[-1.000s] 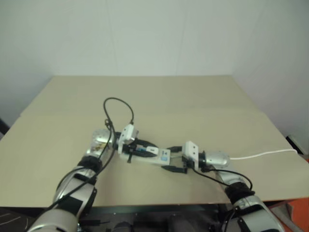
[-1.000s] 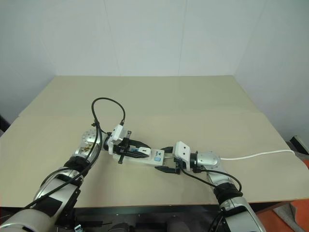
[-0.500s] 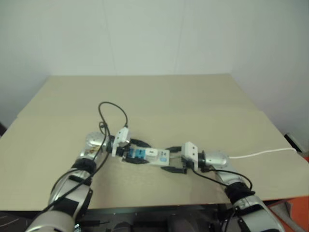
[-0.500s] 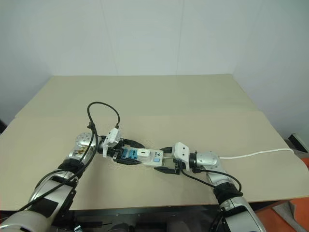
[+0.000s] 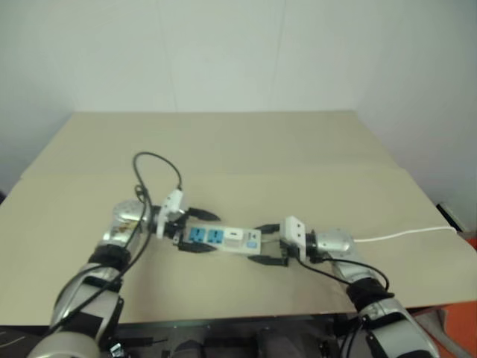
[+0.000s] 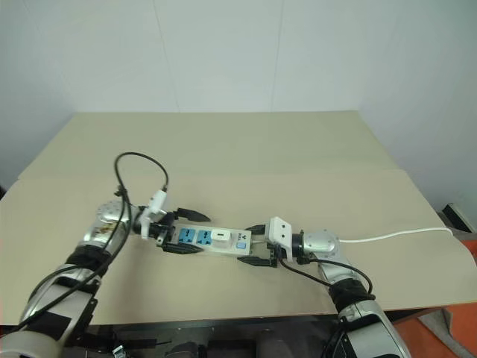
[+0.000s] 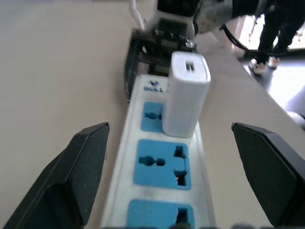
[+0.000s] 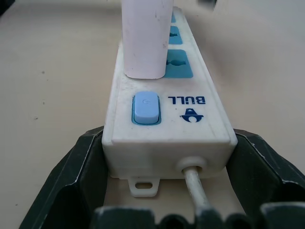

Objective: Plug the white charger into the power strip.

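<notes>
The power strip (image 6: 195, 239) lies on the tan table, its blue socket faces up. The white charger (image 6: 220, 236) stands upright in the socket nearest the switch, also seen close up as the white charger (image 7: 185, 95). My left gripper (image 6: 200, 234) is open, its fingers (image 7: 83, 164) spread wide on either side of the strip's left end and clear of the charger. My right gripper (image 6: 253, 244) is shut on the strip's cord end (image 8: 167, 119), one black finger (image 8: 78, 176) against each side.
The strip's thin white cord (image 6: 387, 237) trails right to the table's edge. The table's front edge (image 6: 223, 321) runs close below both arms. A person's legs (image 7: 271, 28) stand beyond the table in the left wrist view.
My left gripper has opened, let go of the charger and drawn back to the left. The charger stays standing in the strip. The right gripper has kept its hold.
</notes>
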